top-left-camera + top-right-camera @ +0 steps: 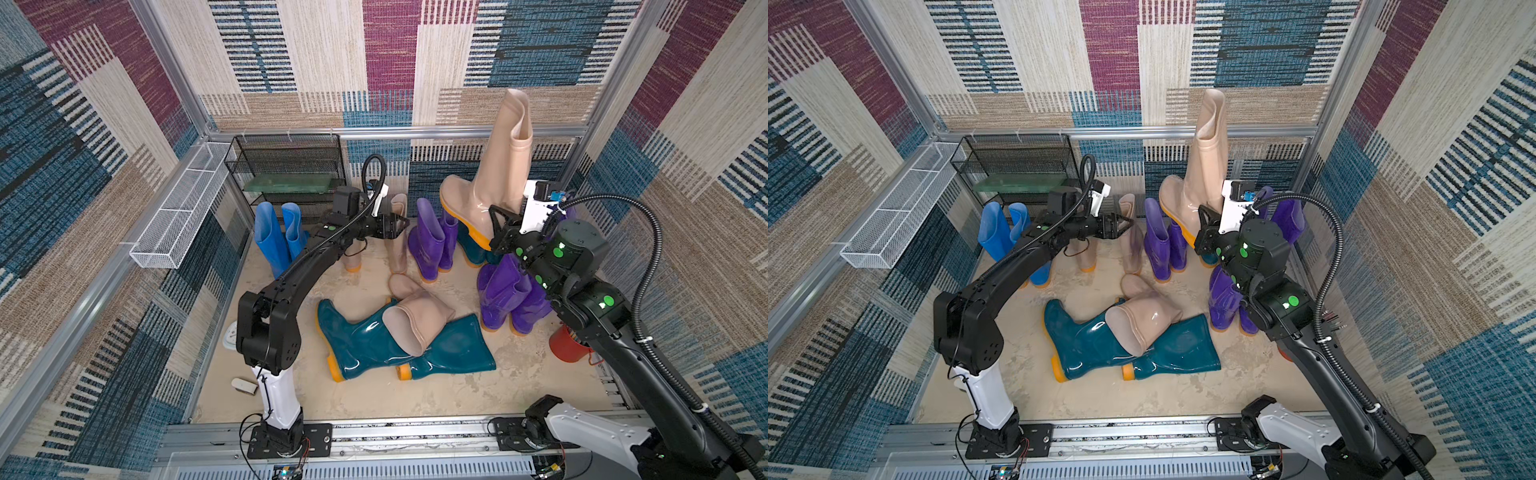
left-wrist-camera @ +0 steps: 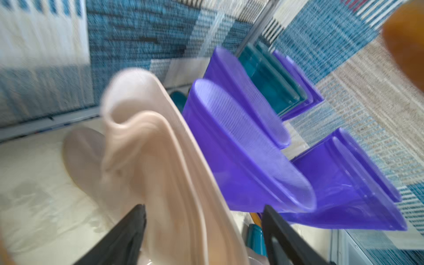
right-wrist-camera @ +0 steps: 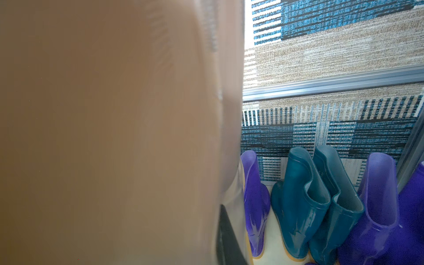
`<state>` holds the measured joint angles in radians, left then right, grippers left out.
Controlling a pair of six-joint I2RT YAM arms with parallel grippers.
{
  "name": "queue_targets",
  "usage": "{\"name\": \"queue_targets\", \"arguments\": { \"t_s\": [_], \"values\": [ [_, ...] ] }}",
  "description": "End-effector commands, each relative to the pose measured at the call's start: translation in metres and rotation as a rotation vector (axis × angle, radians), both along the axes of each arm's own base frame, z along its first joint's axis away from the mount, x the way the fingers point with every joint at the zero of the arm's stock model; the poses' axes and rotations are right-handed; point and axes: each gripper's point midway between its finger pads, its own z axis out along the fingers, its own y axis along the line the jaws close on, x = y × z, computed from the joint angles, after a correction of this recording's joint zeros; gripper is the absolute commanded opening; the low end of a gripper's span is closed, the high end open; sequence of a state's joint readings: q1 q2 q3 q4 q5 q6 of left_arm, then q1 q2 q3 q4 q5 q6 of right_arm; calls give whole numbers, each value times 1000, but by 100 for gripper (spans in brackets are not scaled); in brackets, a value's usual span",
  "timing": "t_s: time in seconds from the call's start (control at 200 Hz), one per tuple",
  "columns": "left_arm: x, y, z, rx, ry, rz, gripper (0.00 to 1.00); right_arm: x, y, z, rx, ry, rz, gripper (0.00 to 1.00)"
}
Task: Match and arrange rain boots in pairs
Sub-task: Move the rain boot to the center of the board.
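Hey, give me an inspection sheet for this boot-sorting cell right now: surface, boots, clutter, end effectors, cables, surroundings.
Surface: beige floor, blotchy stains.
Job's things: raised beige boot off the floor; teal boots, two on their sides, with the fallen beige boot across them; blue pair and purple boots upright.
Clutter: red object beside the right arm; small white items near the left base.
End effectors: left end effector open, astride the cuff of the upright beige boot; right end effector shut on the raised beige boot.
Cables: black conduit looping off each arm.
Surroundings: carpet-clad walls, black wire rack, white mesh basket.
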<state>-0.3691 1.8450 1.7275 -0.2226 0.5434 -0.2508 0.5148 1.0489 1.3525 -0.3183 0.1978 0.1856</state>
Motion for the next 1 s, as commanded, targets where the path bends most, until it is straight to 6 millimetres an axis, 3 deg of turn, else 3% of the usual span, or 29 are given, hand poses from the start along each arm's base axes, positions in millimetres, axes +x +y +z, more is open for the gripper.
{"name": "queue_targets", "arguments": {
  "t_s": [0.0,0.11,0.205,0.3,0.516,0.566,0.631,0.666,0.696,0.741,0.771,0.921,0.997],
  "values": [
    [-1,24,27,67,-65,104,86,-4,5,27,71,-93,26,0],
    [5,65,38,179,-71,328,88,-6,14,28,74,-94,51,0],
    [8,93,30,263,-54,472,93,-7,22,25,72,-89,62,0],
    [14,104,11,343,2,526,100,-7,27,25,76,-93,75,0],
    [37,115,-40,489,100,591,98,-8,29,24,73,-92,76,0],
    [42,120,-50,524,111,617,92,-8,27,24,68,-93,69,0],
    [47,120,-57,544,116,620,76,-8,26,24,62,-94,62,0],
    [50,113,-60,538,116,588,60,-9,25,24,60,-97,60,0],
    [51,105,-60,526,111,550,37,-8,24,24,58,-98,59,0],
    [53,92,-61,514,102,492,12,-8,24,24,56,-99,56,0],
    [53,80,-59,510,86,441,0,-7,24,24,55,-97,54,0],
    [38,21,-46,484,-4,204,0,-7,22,23,58,-98,48,0],
    [27,0,-41,445,-33,119,0,-9,21,23,63,-100,50,0]
  ]
}}
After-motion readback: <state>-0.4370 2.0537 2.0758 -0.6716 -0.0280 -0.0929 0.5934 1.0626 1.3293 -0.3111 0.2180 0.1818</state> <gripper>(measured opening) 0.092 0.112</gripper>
